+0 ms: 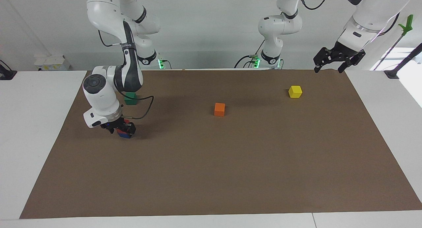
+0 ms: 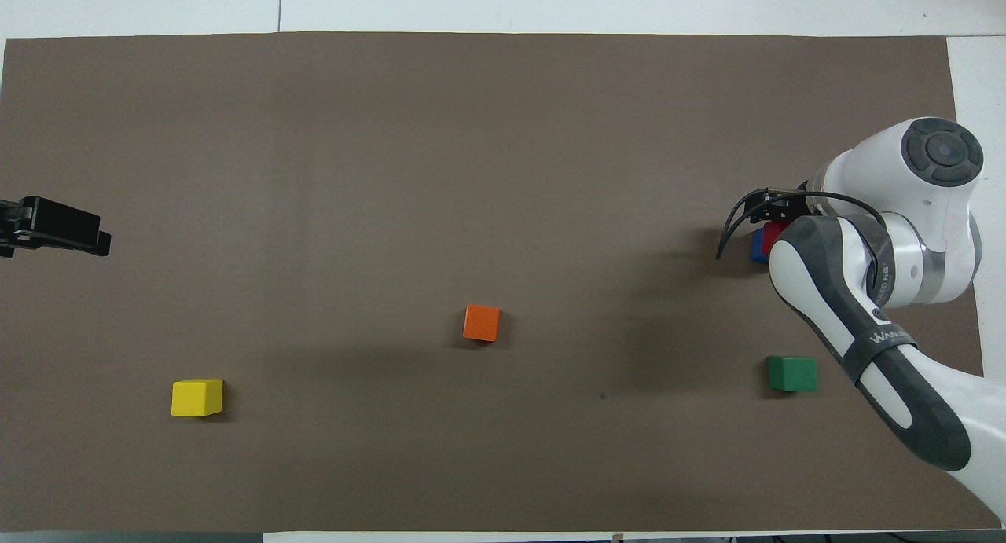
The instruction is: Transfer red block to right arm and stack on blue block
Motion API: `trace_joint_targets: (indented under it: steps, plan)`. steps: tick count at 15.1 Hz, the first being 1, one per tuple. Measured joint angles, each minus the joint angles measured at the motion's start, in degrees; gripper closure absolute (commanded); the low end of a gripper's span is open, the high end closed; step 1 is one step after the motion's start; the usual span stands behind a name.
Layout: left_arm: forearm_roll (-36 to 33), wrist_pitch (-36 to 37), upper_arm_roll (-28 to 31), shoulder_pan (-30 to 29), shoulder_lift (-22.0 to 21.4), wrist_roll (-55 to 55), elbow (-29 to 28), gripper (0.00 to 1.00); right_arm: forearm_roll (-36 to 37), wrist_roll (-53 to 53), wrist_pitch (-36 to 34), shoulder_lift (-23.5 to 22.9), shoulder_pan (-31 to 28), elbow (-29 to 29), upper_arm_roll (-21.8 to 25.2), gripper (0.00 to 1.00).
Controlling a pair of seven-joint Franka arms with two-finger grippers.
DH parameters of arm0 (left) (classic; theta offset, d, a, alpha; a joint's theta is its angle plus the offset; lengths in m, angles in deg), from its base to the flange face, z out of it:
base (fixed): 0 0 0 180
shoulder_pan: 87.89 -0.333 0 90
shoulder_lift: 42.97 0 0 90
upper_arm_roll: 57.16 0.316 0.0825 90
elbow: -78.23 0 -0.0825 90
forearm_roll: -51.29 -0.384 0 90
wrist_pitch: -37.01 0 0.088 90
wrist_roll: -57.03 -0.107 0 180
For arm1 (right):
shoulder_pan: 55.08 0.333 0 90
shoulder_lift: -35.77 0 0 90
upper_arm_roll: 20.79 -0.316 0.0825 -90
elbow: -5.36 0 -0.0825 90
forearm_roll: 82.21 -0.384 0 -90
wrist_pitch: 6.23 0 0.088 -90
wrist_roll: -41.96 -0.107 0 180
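My right gripper (image 1: 123,128) is low over the mat toward the right arm's end of the table, opening at the red block (image 1: 119,131). The red block sits on top of the blue block (image 1: 125,135), which rests on the mat. In the overhead view the right gripper (image 2: 776,215) and forearm hide most of the red block (image 2: 774,232) and the blue block (image 2: 757,248). My left gripper (image 1: 329,69) is open and empty, raised over the mat's edge at the left arm's end, and it waits; it also shows in the overhead view (image 2: 55,229).
A green cube (image 1: 131,98) lies nearer to the robots than the stack, partly covered by the right arm. An orange cube (image 1: 219,109) lies mid-mat. A yellow cube (image 1: 295,91) lies toward the left arm's end. The brown mat (image 1: 230,175) covers the white table.
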Motion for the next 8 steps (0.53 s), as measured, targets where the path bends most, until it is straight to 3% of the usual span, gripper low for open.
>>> trace_joint_targets:
  steps: [4,8]
  plan:
    - [0.00,0.00,0.00,0.00,-0.05,0.00,0.00,0.00,0.01,0.00,-0.39,0.15,-0.08,1.56,0.01,0.00]
    - [0.00,0.00,0.01,0.00,-0.57,0.00,0.01,0.00,0.22,1.41,-9.78,1.51,-0.07,9.97,-0.13,0.00]
